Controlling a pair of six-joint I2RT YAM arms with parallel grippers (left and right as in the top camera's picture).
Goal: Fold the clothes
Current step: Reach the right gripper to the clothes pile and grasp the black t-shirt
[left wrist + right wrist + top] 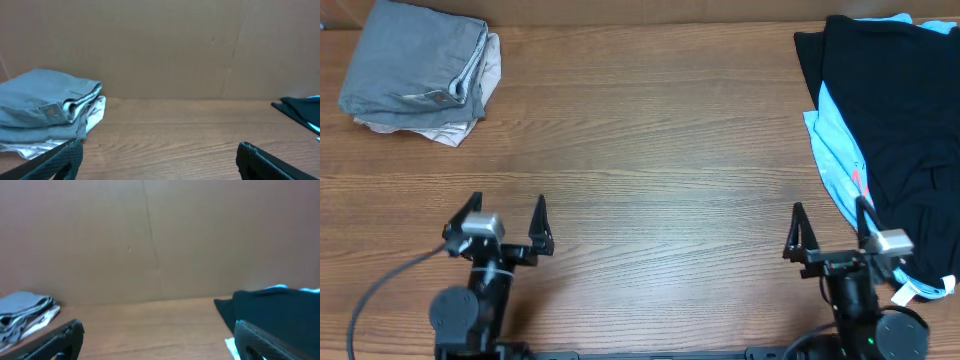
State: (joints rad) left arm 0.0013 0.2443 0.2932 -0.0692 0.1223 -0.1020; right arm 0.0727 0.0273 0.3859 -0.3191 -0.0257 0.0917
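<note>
Nearest the camera, the left gripper and the right gripper sit at the table's near edge, both with fingers spread wide and holding nothing. At far left lies a folded grey and beige pile, the middle is bare wood, and at far right the black T-shirt lies crumpled over a light blue tee. Folding looks not yet begun. A good start would be for the right arm to pinch only the top black layer near an edge, draw it onto the bare middle, and let both arms spread it flat. All three views show the blue tee underneath. The left wrist view shows the pile's stacked layers and the brown wall behind.
</note>
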